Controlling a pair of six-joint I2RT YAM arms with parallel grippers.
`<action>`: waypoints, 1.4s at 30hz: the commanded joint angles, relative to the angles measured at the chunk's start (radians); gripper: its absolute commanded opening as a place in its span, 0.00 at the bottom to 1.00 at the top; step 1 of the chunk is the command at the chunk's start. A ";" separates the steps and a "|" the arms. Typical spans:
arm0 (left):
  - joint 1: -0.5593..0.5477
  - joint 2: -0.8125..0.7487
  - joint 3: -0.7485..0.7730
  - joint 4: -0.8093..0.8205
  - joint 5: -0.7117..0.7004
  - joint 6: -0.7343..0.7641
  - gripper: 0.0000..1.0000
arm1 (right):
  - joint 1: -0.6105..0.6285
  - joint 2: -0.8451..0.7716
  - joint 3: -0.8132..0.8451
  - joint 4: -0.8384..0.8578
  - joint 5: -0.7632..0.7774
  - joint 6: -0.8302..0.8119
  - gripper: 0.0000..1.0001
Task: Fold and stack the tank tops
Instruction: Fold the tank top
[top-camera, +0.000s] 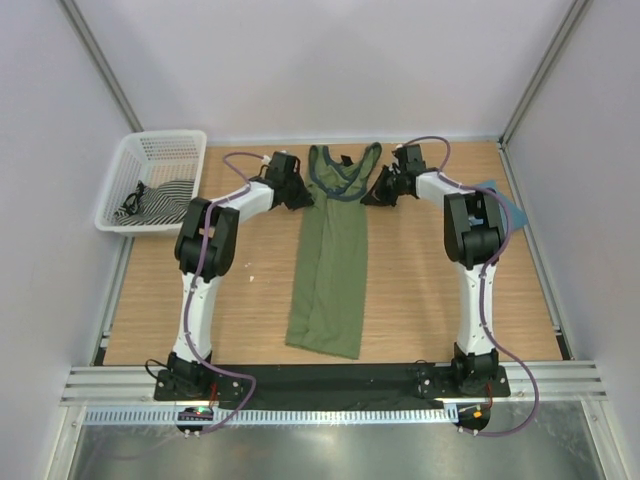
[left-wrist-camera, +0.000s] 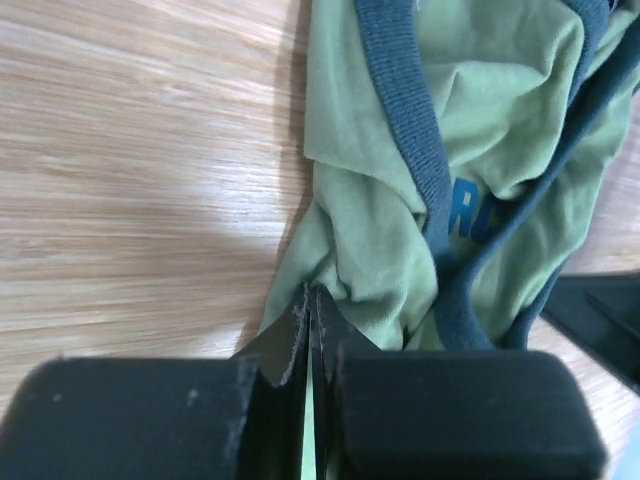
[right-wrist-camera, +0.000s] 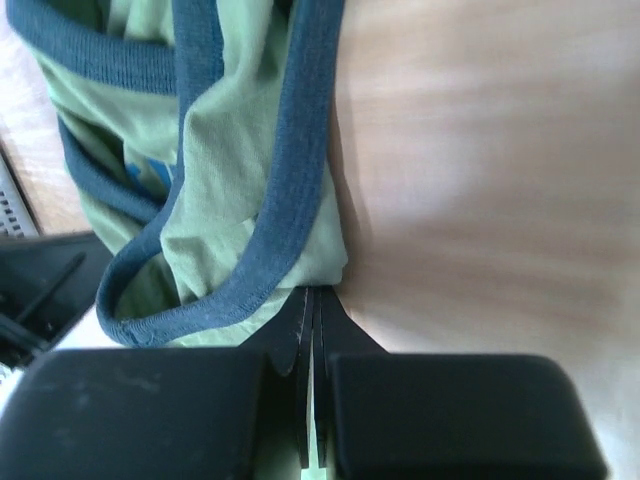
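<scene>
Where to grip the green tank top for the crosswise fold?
Strap end, both long edges by the armholes: left gripper from the left, right gripper from the right, where each is shut on cloth. The green tank top lies as a narrow lengthwise strip, so that end should carry over toward the hem.

Light wooden table (top-camera: 420, 300), olive-green tank top (top-camera: 330, 270) lying lengthwise down its middle, straps toward the far edge, teal-blue tank top (top-camera: 515, 210) at the right edge, white basket (top-camera: 170, 148) on the far left corner.
</scene>
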 joint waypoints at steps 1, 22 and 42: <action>0.011 -0.002 0.033 0.024 -0.014 -0.035 0.00 | -0.010 0.056 0.144 -0.076 0.025 -0.021 0.01; -0.021 -0.479 -0.404 0.003 -0.085 0.023 0.51 | 0.012 -0.439 -0.285 -0.087 0.146 -0.128 0.54; -0.725 -0.975 -1.031 -0.117 -0.391 -0.379 0.49 | 0.352 -1.205 -1.080 -0.309 0.376 0.065 0.52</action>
